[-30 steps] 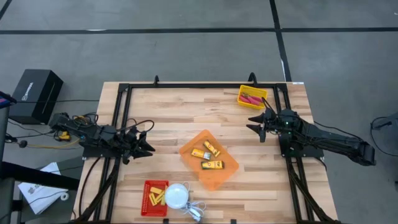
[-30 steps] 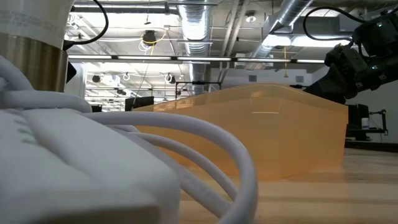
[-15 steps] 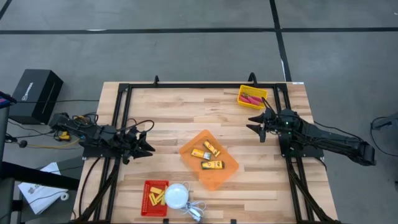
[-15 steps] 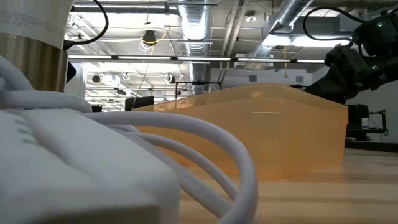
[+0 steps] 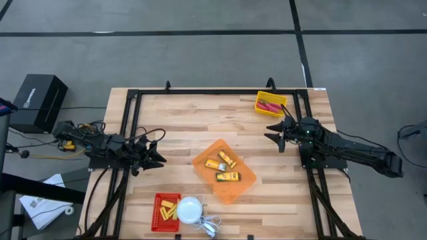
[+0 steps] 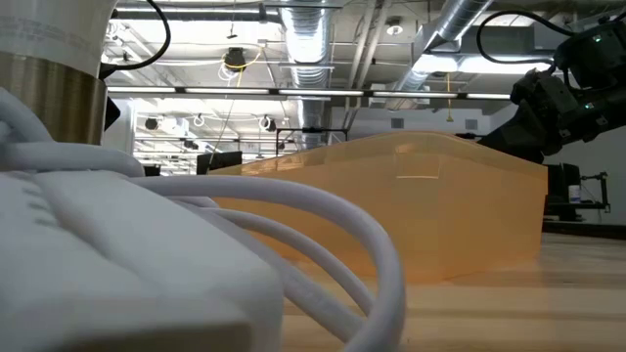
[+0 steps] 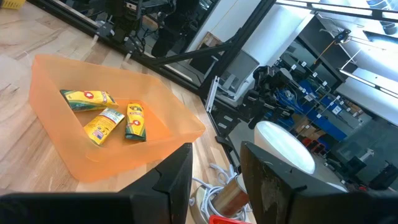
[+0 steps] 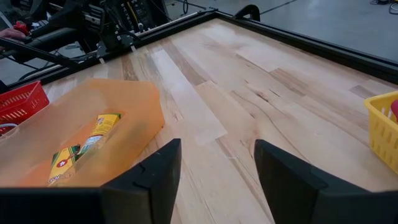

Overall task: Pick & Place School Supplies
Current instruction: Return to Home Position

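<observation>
at the near edge of the wooden bench (image 5: pixel 200 120), a red bin (image 5: pixel 156 212) holds several small yellow blocks (image 5: pixel 167 213), with a white dome (image 5: pixel 189 209) touching its right side and a pale cord (image 5: pixel 208 225) trailing just beside it toward the bench edge. further in, an orange tray (image 5: pixel 237 190) sits turned at an angle near the middle of the bench, carrying three orange-yellow packets (image 5: pixel 222 167) that lie close together on its floor. level with the tray, the left arm (image 5: pixel 107 147) rests low over the left side of the bench, its jaws open, empty and pointing at the tray. the right arm (image 5: pixel 347 150) reaches in from the right side, a little farther back, its jaws also parted and holding nothing. at the far right corner, a yellow bin (image 5: pixel 259 100) contains red-handled tools (image 5: pixel 270 105), just beyond the right arm's jaws.
</observation>
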